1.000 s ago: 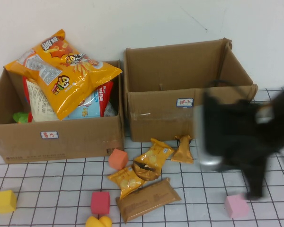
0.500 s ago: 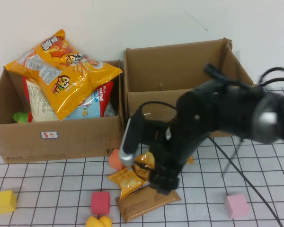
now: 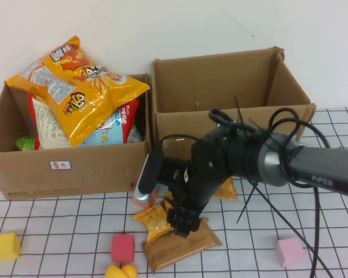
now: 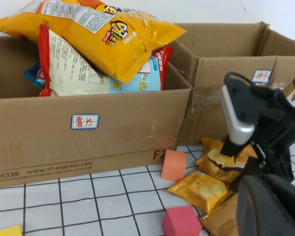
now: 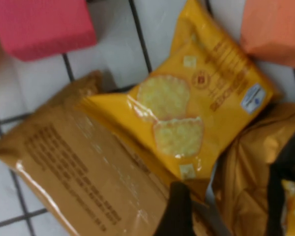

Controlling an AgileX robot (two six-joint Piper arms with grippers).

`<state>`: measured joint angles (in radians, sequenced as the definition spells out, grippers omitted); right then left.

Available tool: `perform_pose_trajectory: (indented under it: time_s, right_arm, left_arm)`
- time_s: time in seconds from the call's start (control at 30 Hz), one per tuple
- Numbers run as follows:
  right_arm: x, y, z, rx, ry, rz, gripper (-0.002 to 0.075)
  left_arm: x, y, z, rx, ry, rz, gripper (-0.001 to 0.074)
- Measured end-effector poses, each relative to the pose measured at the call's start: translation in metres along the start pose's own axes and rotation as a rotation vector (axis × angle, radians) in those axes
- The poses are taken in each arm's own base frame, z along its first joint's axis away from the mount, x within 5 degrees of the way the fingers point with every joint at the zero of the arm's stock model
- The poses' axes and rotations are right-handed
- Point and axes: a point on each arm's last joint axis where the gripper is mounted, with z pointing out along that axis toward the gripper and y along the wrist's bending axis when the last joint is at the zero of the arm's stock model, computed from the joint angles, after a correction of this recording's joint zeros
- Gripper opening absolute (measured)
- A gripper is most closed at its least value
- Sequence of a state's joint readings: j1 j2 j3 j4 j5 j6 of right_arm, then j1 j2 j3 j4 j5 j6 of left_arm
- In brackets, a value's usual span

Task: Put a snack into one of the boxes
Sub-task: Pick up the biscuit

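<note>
Several snack packets lie on the gridded table in front of two cardboard boxes. A small yellow packet (image 3: 153, 221) (image 5: 187, 118) (image 4: 199, 189) rests partly on a long brown packet (image 3: 182, 246) (image 5: 73, 167). My right gripper (image 3: 182, 223) (image 5: 226, 206) is low over the pile, open, its fingers (image 5: 174, 211) on either side of a crumpled orange packet (image 5: 241, 182) (image 4: 216, 160). The right box (image 3: 220, 127) is empty. The left box (image 3: 69, 165) is heaped with big chip bags (image 3: 75, 81). My left gripper (image 4: 270, 206) shows only as a dark shape in the left wrist view, at the lower right.
Foam blocks lie around the pile: orange (image 3: 142, 196), red (image 3: 122, 248), yellow (image 3: 6, 246), pink (image 3: 290, 252). Another orange packet (image 3: 226, 188) lies against the right box. Black cables (image 3: 267, 191) trail from my right arm over the table's right side.
My right arm has swung from the table's right side leftward and down onto the snack pile, its gripper now astride the orange packet. The packets have not moved.
</note>
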<state>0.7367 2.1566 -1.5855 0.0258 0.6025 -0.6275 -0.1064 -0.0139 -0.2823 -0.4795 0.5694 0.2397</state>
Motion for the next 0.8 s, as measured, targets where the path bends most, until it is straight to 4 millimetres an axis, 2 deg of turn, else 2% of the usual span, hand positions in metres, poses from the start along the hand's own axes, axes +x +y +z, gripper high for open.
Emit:
perform_pose_trajectory:
  time_s: [0.17, 0.27, 0.4, 0.57, 0.6, 0.67, 0.8]
  right_arm:
    - [0.006, 0.0, 0.016, 0.015, 0.036, 0.007, 0.0525]
    - [0.008, -0.002, 0.021, 0.034, 0.056, 0.031, 0.0469]
    - [0.009, -0.003, 0.021, 0.053, 0.062, 0.04, 0.0347]
    - [0.009, -0.002, 0.019, 0.029, 0.089, 0.075, 0.0134]
    - [0.008, -0.002, 0.014, 0.015, 0.093, 0.089, 0.0093]
    - [0.004, -0.001, -0.001, -0.014, 0.087, 0.126, 0.0058]
    - [-0.011, 0.004, -0.054, -0.064, 0.002, 0.199, 0.0052]
  left_arm:
    - [0.0, 0.0, 0.0, 0.0, 0.0, 0.0, -0.0001]
    - [0.0, 0.0, 0.0, 0.0, 0.0, 0.0, -0.0001]
    - [0.0, 0.0, 0.0, 0.0, 0.0, 0.0, -0.0001]
    - [0.0, 0.0, 0.0, 0.0, 0.0, 0.0, -0.0001]
    - [0.0, 0.0, 0.0, 0.0, 0.0, 0.0, -0.0001]
    - [0.0, 0.0, 0.0, 0.0, 0.0, 0.0, -0.0001]
    - [0.0, 0.0, 0.0, 0.0, 0.0, 0.0, -0.0001]
